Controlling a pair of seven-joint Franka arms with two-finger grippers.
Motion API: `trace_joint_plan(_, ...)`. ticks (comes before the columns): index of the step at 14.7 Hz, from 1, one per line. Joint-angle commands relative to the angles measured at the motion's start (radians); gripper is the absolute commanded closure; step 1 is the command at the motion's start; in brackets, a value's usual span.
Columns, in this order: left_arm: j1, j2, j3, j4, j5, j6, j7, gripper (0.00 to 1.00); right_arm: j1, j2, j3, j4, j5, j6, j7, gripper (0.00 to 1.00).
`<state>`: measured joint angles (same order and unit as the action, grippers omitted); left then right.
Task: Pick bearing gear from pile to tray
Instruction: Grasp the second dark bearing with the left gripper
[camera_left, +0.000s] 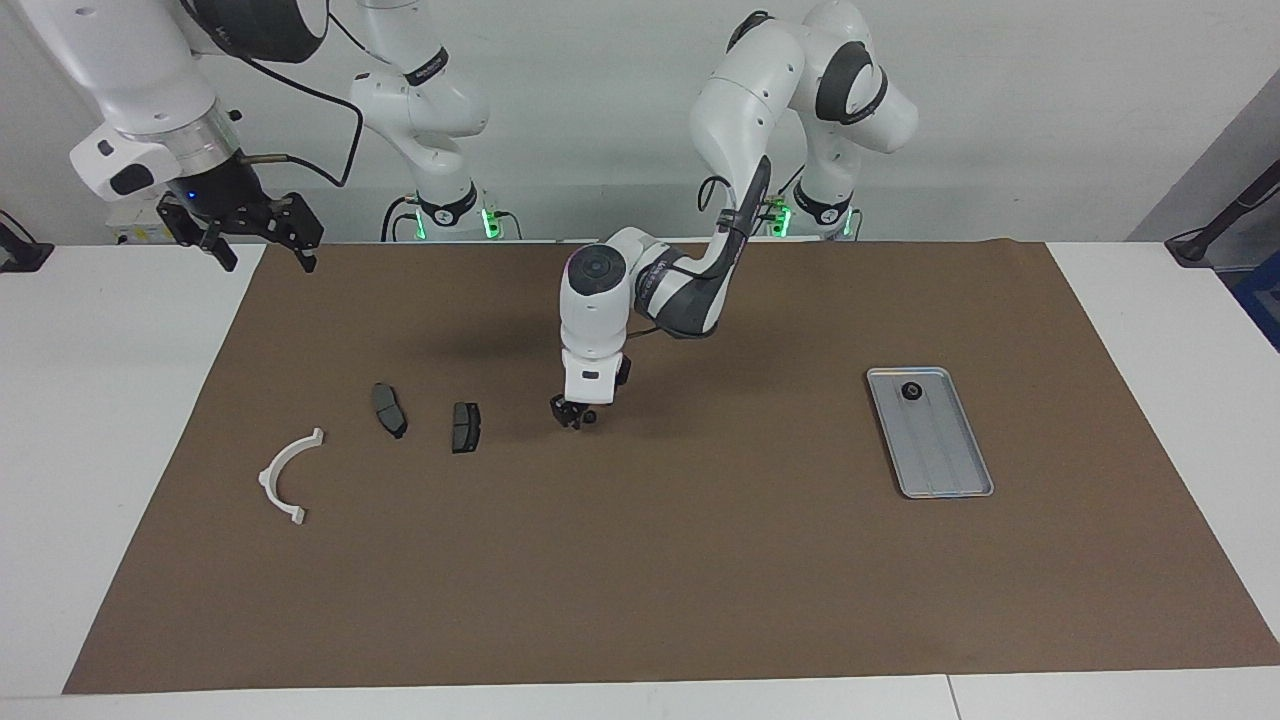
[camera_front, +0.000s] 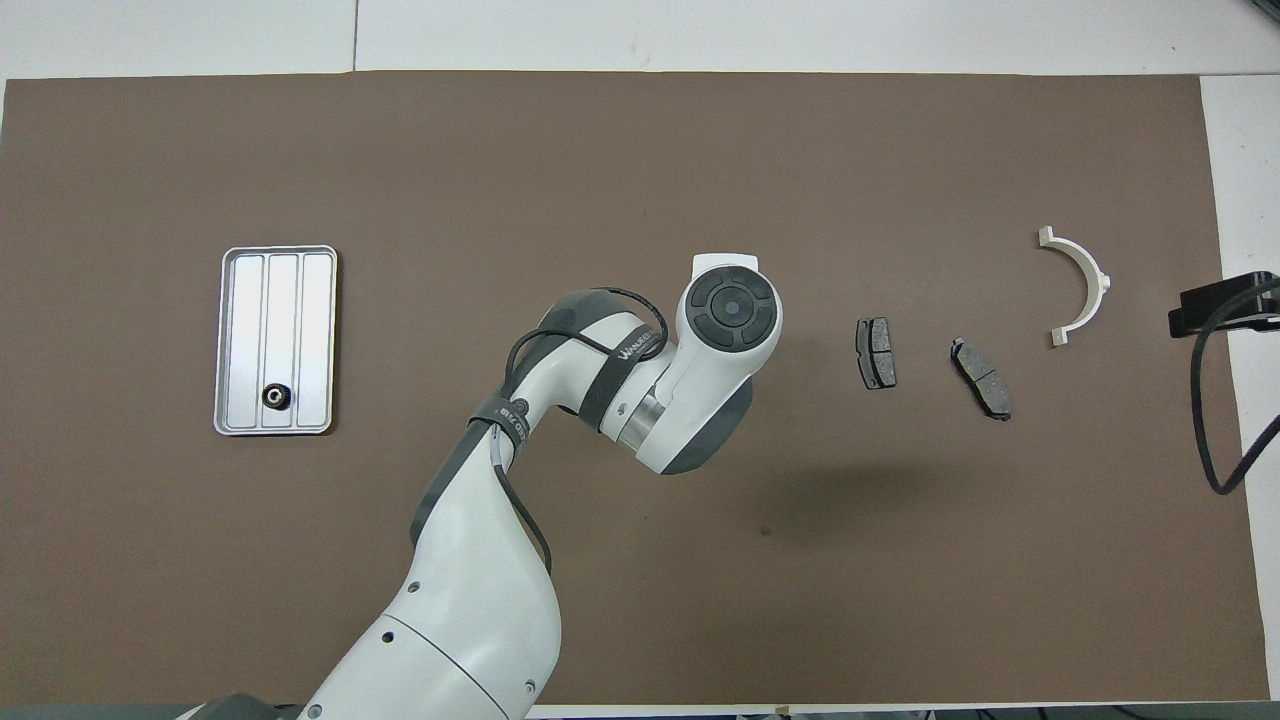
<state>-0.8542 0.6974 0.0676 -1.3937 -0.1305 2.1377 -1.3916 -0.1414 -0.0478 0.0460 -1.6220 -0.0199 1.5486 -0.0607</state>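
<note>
Reaching down with left gripper (camera_left: 572, 415), jaws' width hard telling; maybe missing a tiny piece, grabbing brown mat (camera_left: 640, 560).

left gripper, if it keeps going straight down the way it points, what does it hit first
Likely a small dark part at its tips, else the brown mat. The left gripper points straight down, low over the mat; contact is unclear.

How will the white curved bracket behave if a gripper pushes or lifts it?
The white curved bracket lies flat on the brown mat as a thin open arc, so a push near one end would probably spin it rather than slide it straight. It looks stiff and light, likely plastic. Gripped at one end, it would probably hang lopsided; the middle of the arc seems safer.
</note>
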Motion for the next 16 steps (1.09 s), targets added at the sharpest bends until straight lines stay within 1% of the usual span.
trace_joint_plan(1, -0.014, 0.013, 0.015, -0.001, -0.001, 0.019, -0.015, 0.33, -0.014, -0.024, 0.006, -0.030, 0.003, 0.013, 0.005, 0.00)
trace_joint_plan(5, -0.012, 0.013, 0.015, -0.004, -0.001, 0.021, -0.015, 0.38, -0.014, -0.026, 0.006, -0.030, 0.003, 0.013, 0.005, 0.00)
trace_joint_plan(6, -0.014, 0.013, 0.015, -0.004, -0.001, 0.021, -0.015, 0.42, -0.014, -0.026, 0.006, -0.030, 0.003, 0.013, 0.005, 0.00)
trace_joint_plan(7, -0.014, 0.013, 0.015, -0.004, 0.000, 0.019, -0.015, 0.53, -0.014, -0.026, 0.006, -0.032, 0.003, 0.013, 0.004, 0.00)
trace_joint_plan(9, -0.014, 0.013, 0.017, -0.002, 0.000, 0.011, -0.015, 0.81, -0.014, -0.026, 0.005, -0.036, 0.003, 0.013, 0.004, 0.00)
trace_joint_plan(10, -0.014, 0.013, 0.017, -0.002, 0.000, 0.005, -0.017, 0.94, -0.014, -0.026, 0.005, -0.036, 0.003, 0.013, 0.004, 0.00)
trace_joint_plan(11, -0.014, 0.011, 0.018, -0.002, 0.002, -0.014, -0.018, 1.00, -0.014, -0.026, 0.005, -0.036, 0.003, 0.013, 0.004, 0.00)
trace_joint_plan(13, -0.011, -0.001, 0.023, 0.002, 0.005, -0.077, -0.018, 1.00, -0.014, -0.026, 0.005, -0.036, 0.003, 0.013, 0.004, 0.00)
trace_joint_plan(14, 0.003, -0.013, 0.026, 0.001, 0.006, -0.082, -0.015, 1.00, -0.014, -0.026, 0.005, -0.036, 0.003, 0.013, 0.004, 0.00)
trace_joint_plan(15, 0.018, -0.054, 0.027, -0.008, 0.020, -0.090, -0.012, 1.00, -0.014, -0.026, 0.005, -0.036, 0.003, 0.013, 0.002, 0.00)
trace_joint_plan(16, 0.041, -0.097, 0.032, -0.055, 0.028, -0.100, -0.001, 1.00, -0.014, -0.026, 0.005, -0.036, 0.003, 0.013, 0.001, 0.00)
